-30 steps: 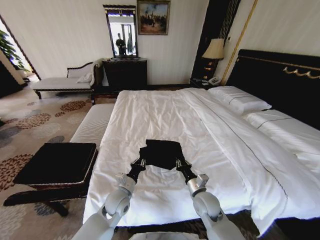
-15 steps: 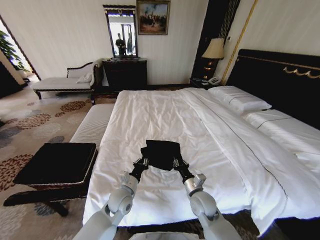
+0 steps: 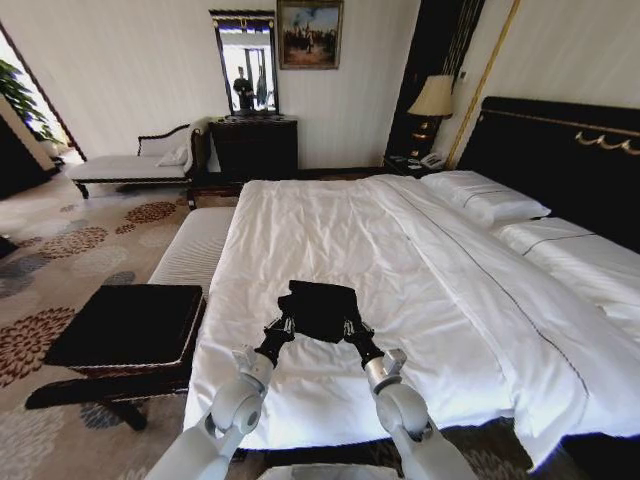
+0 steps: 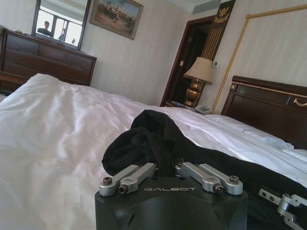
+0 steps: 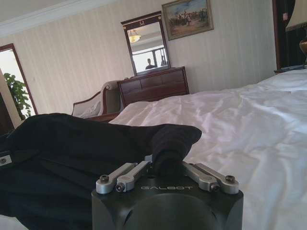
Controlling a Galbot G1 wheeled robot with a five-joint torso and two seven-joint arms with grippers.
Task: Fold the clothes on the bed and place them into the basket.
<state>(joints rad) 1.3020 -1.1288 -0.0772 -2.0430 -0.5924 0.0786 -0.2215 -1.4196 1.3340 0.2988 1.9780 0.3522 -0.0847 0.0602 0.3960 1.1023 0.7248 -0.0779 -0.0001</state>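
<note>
The clothes are one black T-shirt [image 3: 322,306], folded into a small bundle held up above the near part of the bed [image 3: 330,225]. My left gripper [image 3: 287,324] is shut on the bundle's near left corner. My right gripper [image 3: 350,326] is shut on its near right corner. In the left wrist view the left gripper [image 4: 165,165] pinches bunched black cloth [image 4: 146,139]. The right gripper [image 5: 165,160] clamps a rolled edge of the shirt [image 5: 72,163] in the right wrist view. The basket [image 3: 125,322], wicker-sided with a black lining, stands on a low stand to the left of the bed.
A long white-cushioned bench [image 3: 192,250] runs along the bed's left side behind the basket. Pillows [image 3: 485,200] and the black headboard [image 3: 570,150] lie to the right. A dark dresser [image 3: 252,148] and a chaise [image 3: 130,165] stand by the far wall, beyond patterned carpet.
The whole head view has shifted slightly, so the camera moved. Both grippers stay shut on the shirt and now sit a little closer together.
</note>
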